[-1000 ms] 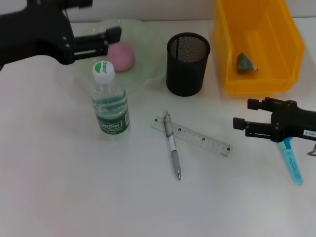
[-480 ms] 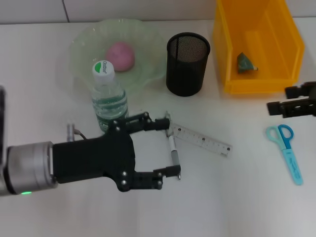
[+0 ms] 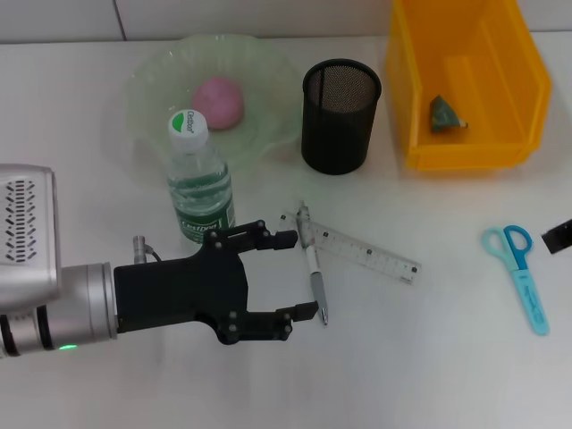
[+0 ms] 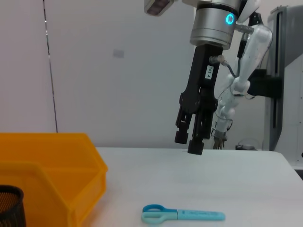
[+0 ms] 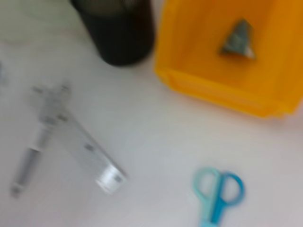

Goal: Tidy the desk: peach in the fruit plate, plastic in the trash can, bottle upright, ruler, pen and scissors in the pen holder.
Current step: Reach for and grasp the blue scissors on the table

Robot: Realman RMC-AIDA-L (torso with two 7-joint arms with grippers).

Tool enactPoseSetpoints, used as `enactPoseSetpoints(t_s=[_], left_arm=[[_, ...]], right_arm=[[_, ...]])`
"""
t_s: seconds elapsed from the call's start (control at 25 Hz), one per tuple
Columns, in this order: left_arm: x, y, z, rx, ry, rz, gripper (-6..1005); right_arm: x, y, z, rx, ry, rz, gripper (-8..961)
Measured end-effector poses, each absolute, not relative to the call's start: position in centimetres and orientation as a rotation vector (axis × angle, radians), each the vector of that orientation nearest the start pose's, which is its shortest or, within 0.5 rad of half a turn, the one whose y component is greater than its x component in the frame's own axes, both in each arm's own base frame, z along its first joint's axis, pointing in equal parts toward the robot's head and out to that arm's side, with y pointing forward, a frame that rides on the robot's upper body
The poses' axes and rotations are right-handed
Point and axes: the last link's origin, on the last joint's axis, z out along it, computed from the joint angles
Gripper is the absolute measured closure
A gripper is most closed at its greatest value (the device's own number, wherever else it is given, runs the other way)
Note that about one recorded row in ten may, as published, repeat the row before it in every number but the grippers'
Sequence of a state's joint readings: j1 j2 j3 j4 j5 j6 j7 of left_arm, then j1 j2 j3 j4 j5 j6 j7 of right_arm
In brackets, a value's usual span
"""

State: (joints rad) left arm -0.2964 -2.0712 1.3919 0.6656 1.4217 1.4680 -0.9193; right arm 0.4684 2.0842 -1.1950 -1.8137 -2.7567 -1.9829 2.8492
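Observation:
My left gripper (image 3: 297,275) is open at the table's near middle, its fingers just short of the silver pen (image 3: 313,273), which lies across one end of the clear ruler (image 3: 357,252). The pink peach (image 3: 219,101) rests in the green fruit plate (image 3: 268,80). The bottle (image 3: 198,183) stands upright beside my left arm. The blue scissors (image 3: 518,277) lie flat at the right. The black mesh pen holder (image 3: 340,114) stands mid-back. The plastic scrap (image 3: 444,114) lies in the yellow trash can (image 3: 465,152). My right gripper (image 4: 188,142) hangs open above the scissors (image 4: 182,215).
Only a corner of the right arm (image 3: 559,237) shows at the head view's right edge. The yellow trash can stands right beside the pen holder (image 5: 118,33). The ruler (image 5: 80,146) and pen (image 5: 28,165) lie between the bottle and the scissors (image 5: 218,194).
My left arm swung from the plate at the back left down to the pen and now points at it. The right arm pulled back from the scissors to the right edge.

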Motion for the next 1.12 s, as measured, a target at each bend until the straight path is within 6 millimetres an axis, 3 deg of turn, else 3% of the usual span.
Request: enactPoseSetpoints(t_s=[0.16,0.56,1.12], left_arm=[[-25.2,26.4,-6.3,-2.821,-0.09,-0.806,181],[-25.2,26.4,-6.8,-2.836,-0.081,-0.781,186],[-25.2,26.4,-6.8,-2.837,-0.079,-0.781,186]], right_arm=[[19.8,30.8,7.0,-2.105,1.376,-0.602,157],[23.4,32.4,3.5,-2.091,1.531,-0.542,158],[25.0,33.0,2.4,-2.065,1.571,-0.543,159]])
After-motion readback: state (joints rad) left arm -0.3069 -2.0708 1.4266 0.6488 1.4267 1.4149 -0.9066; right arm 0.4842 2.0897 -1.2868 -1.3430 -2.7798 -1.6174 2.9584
